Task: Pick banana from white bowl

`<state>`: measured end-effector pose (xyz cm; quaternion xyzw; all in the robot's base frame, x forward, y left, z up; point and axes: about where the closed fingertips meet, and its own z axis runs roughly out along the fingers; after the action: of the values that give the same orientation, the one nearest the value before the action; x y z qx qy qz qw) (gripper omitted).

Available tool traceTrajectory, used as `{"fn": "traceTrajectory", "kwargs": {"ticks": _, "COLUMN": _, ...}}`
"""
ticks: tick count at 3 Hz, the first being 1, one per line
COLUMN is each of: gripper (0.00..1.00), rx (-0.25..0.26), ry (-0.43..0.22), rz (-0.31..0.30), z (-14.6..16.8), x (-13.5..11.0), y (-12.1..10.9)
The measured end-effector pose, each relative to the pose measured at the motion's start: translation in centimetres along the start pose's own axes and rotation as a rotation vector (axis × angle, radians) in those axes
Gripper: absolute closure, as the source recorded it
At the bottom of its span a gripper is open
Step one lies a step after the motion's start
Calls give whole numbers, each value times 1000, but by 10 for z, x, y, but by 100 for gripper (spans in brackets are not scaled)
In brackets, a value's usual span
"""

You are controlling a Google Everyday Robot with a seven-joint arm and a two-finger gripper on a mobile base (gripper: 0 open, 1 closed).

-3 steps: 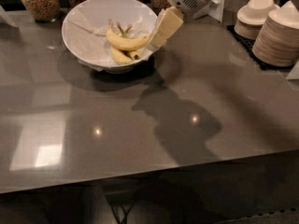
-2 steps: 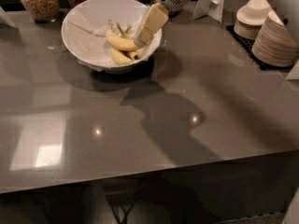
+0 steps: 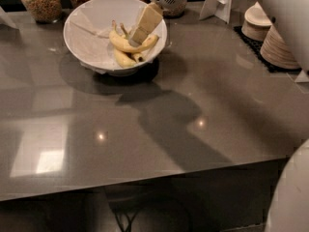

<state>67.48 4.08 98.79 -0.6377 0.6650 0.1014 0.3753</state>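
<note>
The white bowl (image 3: 82,30) stands at the back left of the grey table, lined with crumpled white paper. Inside lie the long curved pale yellow banana (image 3: 120,43) and shorter bananas (image 3: 124,60) below it. My gripper (image 3: 136,38) reaches into the bowl from the upper right. Its beige pad slants down over the middle of the long banana and hides part of it. Whether it touches the banana cannot be told.
Glass jars of grain (image 3: 41,1) stand behind the bowl. Stacks of beige paper bowls (image 3: 282,47) and small plates (image 3: 258,17) sit on a dark mat at the back right. A white stand (image 3: 219,1) is behind. The table's front edge (image 3: 145,178) runs across.
My gripper has moved left from the bowl's right rim to over the bananas in the bowl. The bowl and bananas have not moved.
</note>
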Motion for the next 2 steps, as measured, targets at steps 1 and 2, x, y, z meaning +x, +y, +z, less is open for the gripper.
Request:
{"fn": "traceTrajectory", "kwargs": {"ticks": 1, "gripper": 0, "rx": -17, "ry": 32, "rz": 12, "z": 26, "x": 13, "y": -5}}
{"fn": "traceTrajectory", "kwargs": {"ticks": 2, "gripper": 18, "rx": -23, "ry": 57, "rz": 33, "z": 45, "x": 26, "y": -8}}
